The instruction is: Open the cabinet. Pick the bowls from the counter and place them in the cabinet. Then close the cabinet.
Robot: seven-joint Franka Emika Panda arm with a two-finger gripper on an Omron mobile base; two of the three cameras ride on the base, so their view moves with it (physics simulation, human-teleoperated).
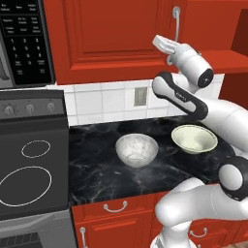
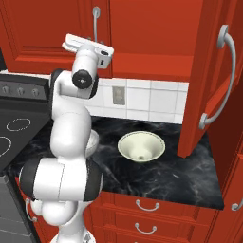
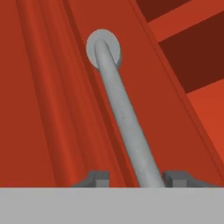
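We saw the gripper [image 3: 133, 177] up at the left door's handle [image 3: 124, 118], which ran between the two fingertips [image 3: 99, 178]. The tips stood either side of the bar with a gap still showing on the left one, so we could not tell whether they were clamped on it. From the left base view the gripper [image 1: 163, 44] sat just below and left of that handle [image 1: 176, 22], high on the cabinet [image 1: 111, 38]; from the right base view it [image 2: 85, 46] was against the same handle [image 2: 96, 23].

The left door was flush and closed. To the right of the handle, the right door [image 2: 209, 80] stood swung out toward us, its own long handle [image 2: 223, 78] on the outer face, with the darker inside of the cabinet visible past its edge.

Below the handle lay the worktop [image 1: 97, 179]. The grey bowl [image 1: 136, 149] sat on it down and left of the handle, upright. The cream bowl [image 1: 193, 139] sat on the worktop almost straight below the handle, just beside the grey one but apart from it; in the right base view it [image 2: 141, 145] was below and right of the handle, near the foot of the open door.

Far left of the handle were the stovetop [image 1: 29, 169] and a microwave [image 1: 24, 43]. Drawers [image 2: 147, 206] ran under the worktop.
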